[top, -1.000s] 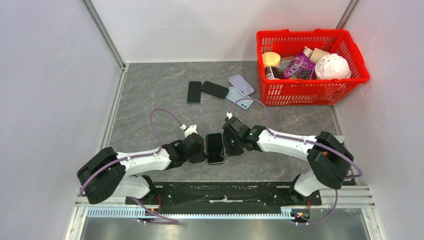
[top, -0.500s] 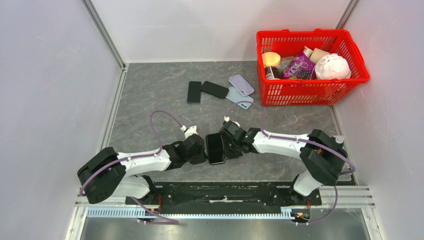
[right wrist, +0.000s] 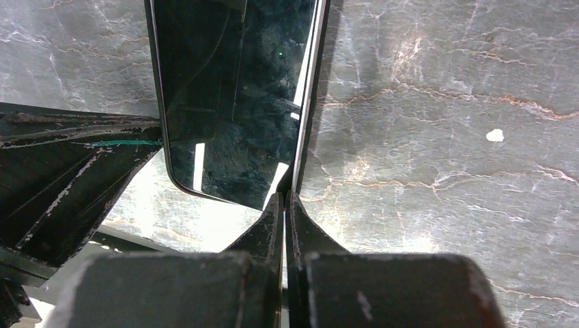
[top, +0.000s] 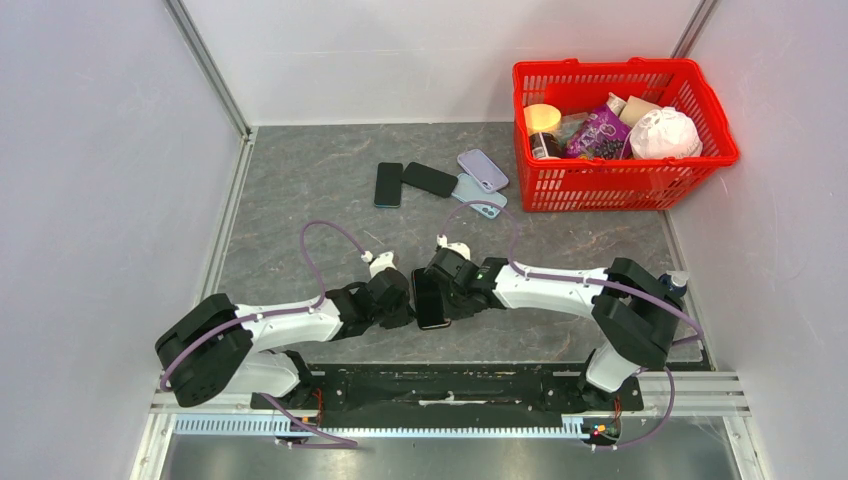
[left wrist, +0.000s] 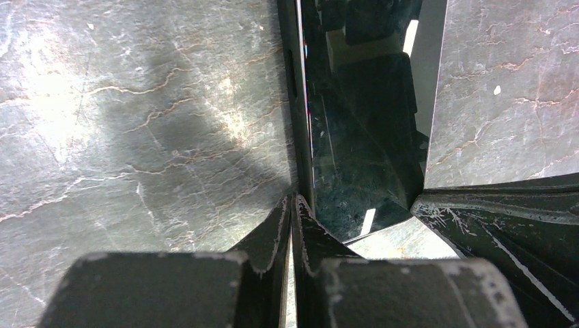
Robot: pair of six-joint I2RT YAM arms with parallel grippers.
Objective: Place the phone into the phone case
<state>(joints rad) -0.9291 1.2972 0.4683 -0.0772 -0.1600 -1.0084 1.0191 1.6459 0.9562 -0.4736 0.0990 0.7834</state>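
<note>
A black phone [top: 431,298] lies near the table's front, between my two grippers. My left gripper [top: 408,306] is shut, and its tips touch the phone's left long edge [left wrist: 295,137]. My right gripper [top: 445,287] is shut, and its tips touch the phone's right long edge [right wrist: 308,102]. The glossy screen shows in the left wrist view [left wrist: 362,137] and the right wrist view [right wrist: 232,102], and it looks tilted. A dark rim runs along the phone's edge; I cannot tell whether it is a case. A lilac case [top: 483,169] and a light blue case [top: 478,195] lie at the back.
Two more black phones [top: 388,184] [top: 430,179] lie at the back beside the cases. A red basket [top: 610,186] with several items stands at the back right. Grey walls close in both sides.
My right gripper has closed and turned slightly against the phone. The phone has turned slightly, and my right gripper now hides part of it from above. The left arm has hardly moved.
</note>
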